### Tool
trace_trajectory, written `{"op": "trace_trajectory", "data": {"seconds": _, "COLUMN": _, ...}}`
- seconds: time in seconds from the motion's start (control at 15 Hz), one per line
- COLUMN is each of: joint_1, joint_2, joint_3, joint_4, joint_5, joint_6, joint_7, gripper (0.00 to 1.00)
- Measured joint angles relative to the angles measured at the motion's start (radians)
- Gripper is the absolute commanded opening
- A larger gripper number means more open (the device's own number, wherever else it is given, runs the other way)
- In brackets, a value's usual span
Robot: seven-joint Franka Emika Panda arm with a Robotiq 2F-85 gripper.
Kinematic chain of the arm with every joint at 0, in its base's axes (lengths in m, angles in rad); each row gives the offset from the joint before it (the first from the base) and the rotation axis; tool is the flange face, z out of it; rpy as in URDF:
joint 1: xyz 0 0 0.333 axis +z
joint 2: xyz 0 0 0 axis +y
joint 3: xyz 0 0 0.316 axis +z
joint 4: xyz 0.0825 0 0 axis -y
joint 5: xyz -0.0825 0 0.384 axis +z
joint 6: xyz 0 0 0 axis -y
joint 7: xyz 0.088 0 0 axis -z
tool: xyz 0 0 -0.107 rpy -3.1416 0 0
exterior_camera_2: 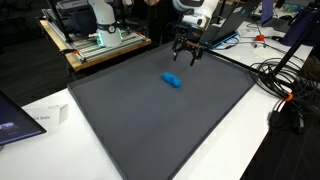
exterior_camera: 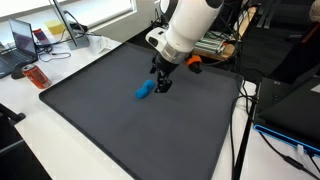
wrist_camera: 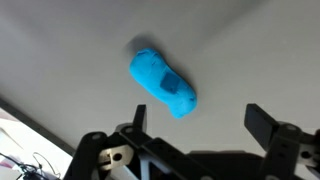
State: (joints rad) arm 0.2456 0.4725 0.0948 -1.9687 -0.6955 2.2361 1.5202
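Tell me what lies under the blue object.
Only the dark mat shows under the blue object, which lies directly on it. The object's underside and the patch of mat it covers are hidden in every view.

The small object (exterior_camera: 145,90) lies on the mat (exterior_camera: 100,125), near the end effector (exterior_camera: 162,85).

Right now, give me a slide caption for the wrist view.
Open gripper near a blue object lying on the grey mat.
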Motion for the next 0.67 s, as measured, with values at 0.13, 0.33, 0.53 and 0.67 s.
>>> {"op": "trace_trajectory", "data": {"seconds": 0.13, "joint_1": -0.003, "joint_2": 0.015, "joint_3": -0.008, "joint_4": 0.043, "joint_5": 0.046, "joint_6": -0.051, "joint_7": -0.089, "gripper": 1.00}}
{"op": "trace_trajectory", "data": {"seconds": 0.33, "joint_1": -0.004, "joint_2": 0.040, "joint_3": -0.021, "joint_4": 0.110, "joint_5": 0.097, "joint_6": -0.125, "joint_7": -0.213, "gripper": 1.00}}
{"op": "trace_trajectory", "data": {"seconds": 0.53, "joint_1": -0.006, "joint_2": 0.055, "joint_3": -0.040, "joint_4": 0.166, "joint_5": 0.143, "joint_6": -0.158, "joint_7": -0.337, "gripper": 1.00}}
{"op": "trace_trajectory", "data": {"seconds": 0.67, "joint_1": -0.008, "joint_2": 0.061, "joint_3": -0.055, "joint_4": 0.201, "joint_5": 0.167, "joint_6": -0.173, "joint_7": -0.418, "gripper": 1.00}}
